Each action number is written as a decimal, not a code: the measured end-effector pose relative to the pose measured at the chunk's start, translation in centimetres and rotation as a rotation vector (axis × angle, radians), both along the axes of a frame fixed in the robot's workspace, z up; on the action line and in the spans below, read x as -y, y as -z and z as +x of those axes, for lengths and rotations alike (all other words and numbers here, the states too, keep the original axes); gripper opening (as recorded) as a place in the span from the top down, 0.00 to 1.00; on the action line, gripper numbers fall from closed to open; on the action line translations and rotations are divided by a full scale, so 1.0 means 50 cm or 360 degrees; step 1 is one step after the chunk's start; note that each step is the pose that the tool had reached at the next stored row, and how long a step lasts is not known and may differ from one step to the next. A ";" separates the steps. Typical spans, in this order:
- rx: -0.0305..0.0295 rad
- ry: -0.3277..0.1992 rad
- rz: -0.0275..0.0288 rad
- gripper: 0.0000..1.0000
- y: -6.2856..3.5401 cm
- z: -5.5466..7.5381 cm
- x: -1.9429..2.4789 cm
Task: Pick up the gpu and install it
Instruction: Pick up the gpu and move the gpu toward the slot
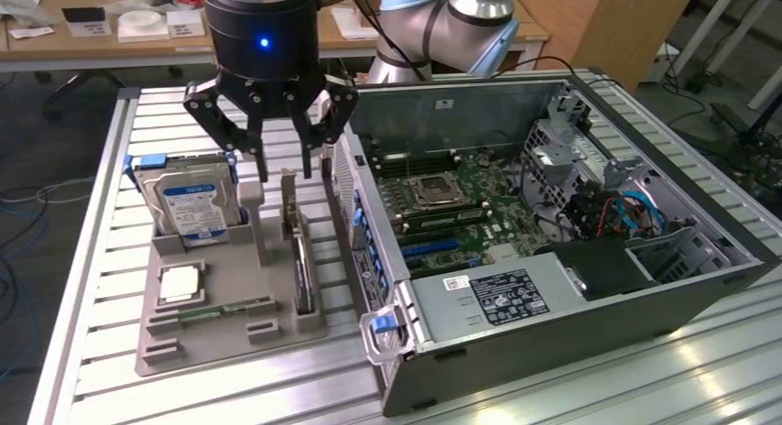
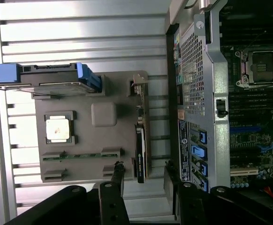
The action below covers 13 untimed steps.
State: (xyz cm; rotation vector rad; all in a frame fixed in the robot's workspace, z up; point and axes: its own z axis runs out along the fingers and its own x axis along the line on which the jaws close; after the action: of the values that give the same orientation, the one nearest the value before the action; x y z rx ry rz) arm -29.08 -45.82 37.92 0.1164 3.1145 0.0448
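The gpu (image 1: 299, 260) is a thin dark card with a pale bracket at one end. It stands on its edge in a slot of the grey holder tray (image 1: 226, 338), next to the computer case. My gripper (image 1: 285, 166) hangs just above the card's far end with its black fingers spread open and nothing between them. In the wrist view the gpu (image 2: 141, 140) lies in line with the gap between my fingertips (image 2: 119, 168), and my gripper (image 2: 144, 169) stands open above it.
The open computer case (image 1: 684, 288) lies on the exterior view's right with its motherboard (image 1: 452, 205) exposed. On the tray stand a silver hard drive (image 1: 190, 201), a processor chip (image 1: 179, 283) and a green memory stick (image 1: 226, 308). A slatted metal table (image 1: 86, 260) carries everything.
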 end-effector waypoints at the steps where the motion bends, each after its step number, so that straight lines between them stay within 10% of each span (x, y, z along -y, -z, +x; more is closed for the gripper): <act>1: 0.00000 0.0000 0.00000 0.53 0.002 0.000 0.0000; 13: 0.00000 0.0000 -0.00009 0.53 0.039 0.000 0.0000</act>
State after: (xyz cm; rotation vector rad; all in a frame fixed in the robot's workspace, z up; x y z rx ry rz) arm -29.07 -45.81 35.95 0.1163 3.1145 0.0439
